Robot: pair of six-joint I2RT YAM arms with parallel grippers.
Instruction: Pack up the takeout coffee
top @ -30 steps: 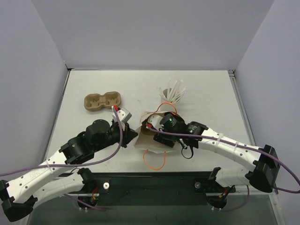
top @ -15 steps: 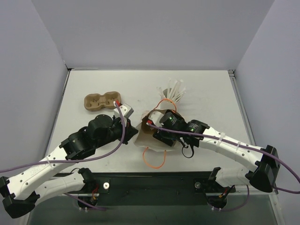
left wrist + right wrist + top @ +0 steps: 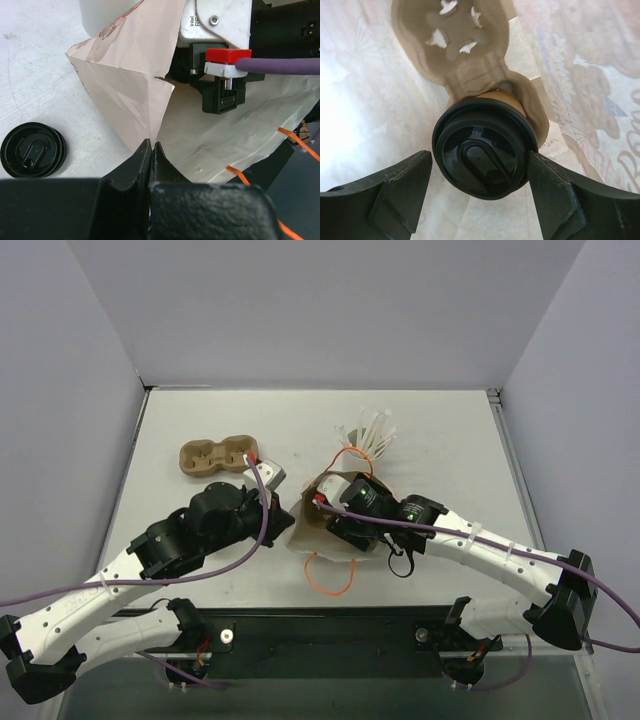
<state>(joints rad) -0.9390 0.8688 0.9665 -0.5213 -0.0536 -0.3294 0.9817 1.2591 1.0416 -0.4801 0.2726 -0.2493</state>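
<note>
Inside paper bag point(image 3: 600, 100), takeout coffee point(image 3: 482, 145) between right hand point(image 3: 480, 200) fingers

The left gripper point(image 3: 151, 155) fills the bottom of the frame, its two black fingers point(image 3: 132, 170) pressed together on the creased edge of a pale kraft paper bag point(image 3: 135, 85), which rises directly above the fingertips. Up and to the right of the fingers, the other arm's wrist point(image 3: 222, 30) reaches into the bag's opening, showing a white housing, a red-and-white connector and a purple cable point(image 3: 280, 65). Orange bag handles point(image 3: 295, 137) show to the right of the fingers. To their left, well apart, a loose black lid point(image 3: 33, 150) lies flat on the white table point(image 3: 35, 60).
</note>
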